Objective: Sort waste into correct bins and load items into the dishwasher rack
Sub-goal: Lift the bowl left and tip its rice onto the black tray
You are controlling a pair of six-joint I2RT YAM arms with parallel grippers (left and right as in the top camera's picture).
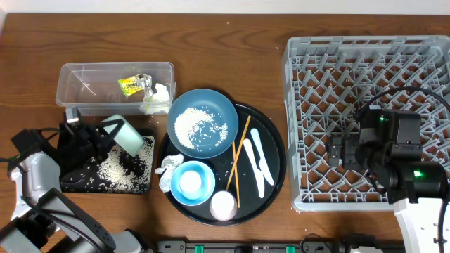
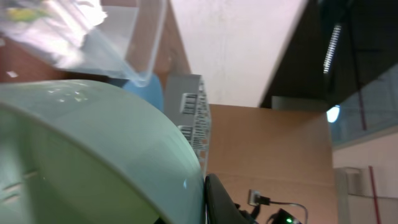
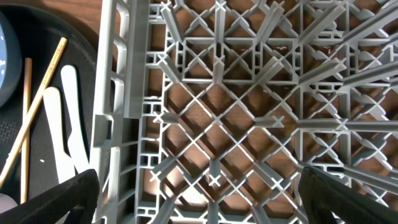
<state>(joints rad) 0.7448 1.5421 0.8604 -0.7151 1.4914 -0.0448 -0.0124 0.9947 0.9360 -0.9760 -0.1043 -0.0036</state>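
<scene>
My left gripper (image 1: 105,133) is shut on a pale-green bowl (image 1: 126,133), tipped on its side over the shallow black tray (image 1: 70,184), which holds spilled rice (image 1: 116,172). In the left wrist view the bowl (image 2: 93,155) fills the lower left of the frame, with one finger (image 2: 221,202) against its rim. The clear tub (image 1: 77,77) holds the yellow-green wrapper (image 1: 130,85) and white tissues (image 1: 158,95). My right gripper (image 1: 343,151) is open and empty over the grey rack (image 1: 302,63); its wrist view shows the rack grid (image 3: 217,124).
The round black tray (image 1: 274,169) holds a large blue dish (image 1: 204,105) with rice, a light-blue bowl (image 1: 204,190) with a white cup, a pinkish cup (image 1: 223,205), chopsticks (image 1: 239,158), white utensils (image 1: 256,161) and a tissue (image 1: 167,167).
</scene>
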